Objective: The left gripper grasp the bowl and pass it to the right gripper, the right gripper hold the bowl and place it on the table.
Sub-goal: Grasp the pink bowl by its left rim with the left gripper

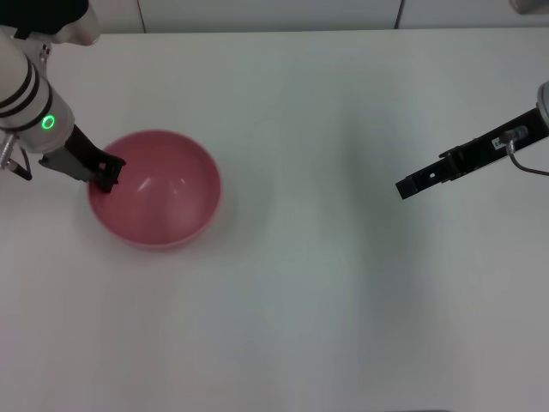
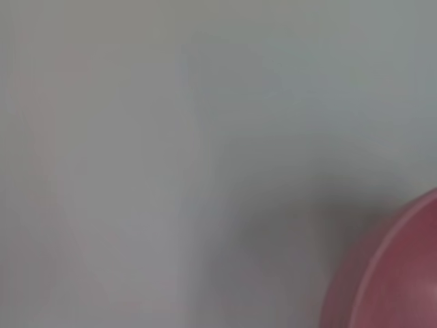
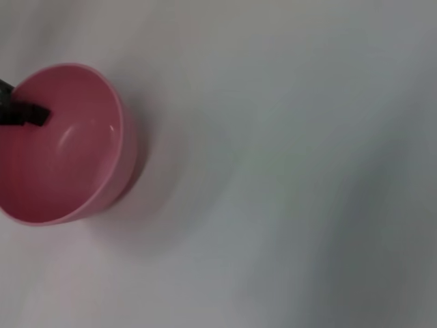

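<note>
Gripping: the left gripper (image 1: pixel 108 174) straddled the near rim of the bowl (image 1: pixel 159 199); whether clamped, I could not tell.
Bowl: sat on the table (image 1: pixel 343 300), left side.
Risk: a thin rim hold could tip it.
Right gripper (image 1: pixel 410 186): waited well apart, closure unclear.

You see a curved part of the pink bowl (image 2: pixel 403 280) at one corner, resting on the plain white tabletop (image 2: pixel 171 137) filling everything else.

A grey backdrop (image 1: pixel 257 13) (thin dark line) runs behind.
</note>
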